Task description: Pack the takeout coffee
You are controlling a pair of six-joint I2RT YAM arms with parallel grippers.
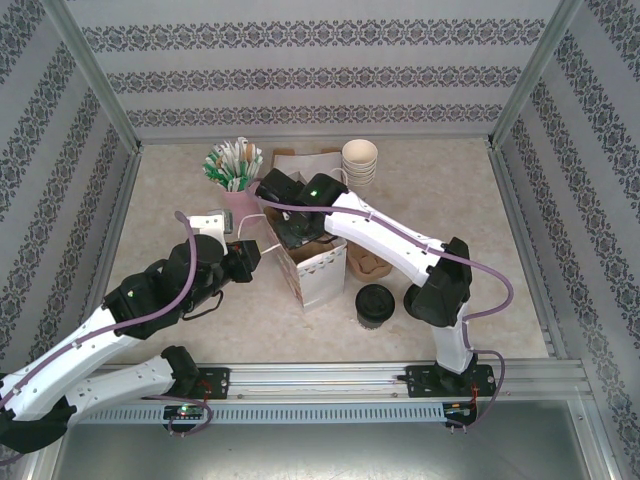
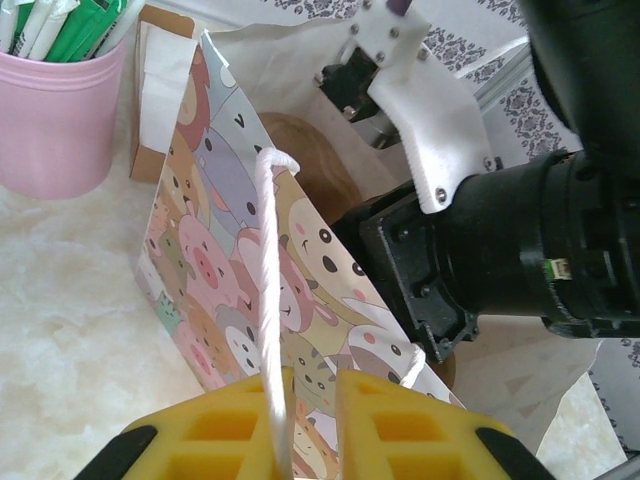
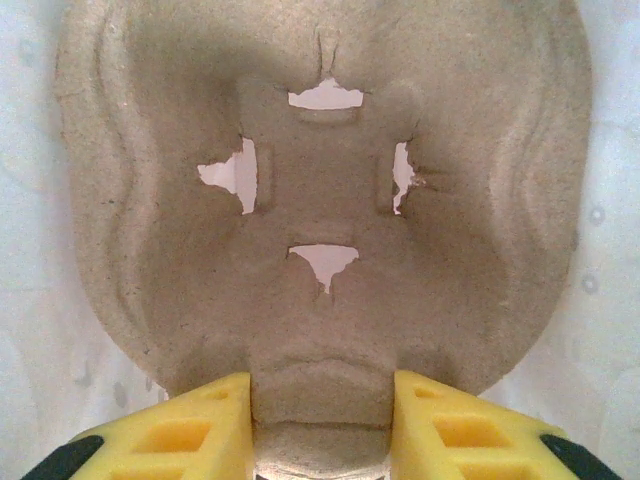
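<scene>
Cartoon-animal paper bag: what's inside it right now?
The right end effector holds a brown moulded-pulp cup carrier inside the cartoon-animal paper bag; the bag floor beneath is covered. The black-lidded takeout coffee cup stands outside. The left end effector pinches the white cord handle.

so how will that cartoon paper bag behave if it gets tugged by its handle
Probably floppy: the paper bag is thin-walled and the left pincer pinches only its white cord handle, so it may lean or slide. Likely light, hence tippy. The right pincer, holding a pulp cup carrier inside, may steady it.
</scene>
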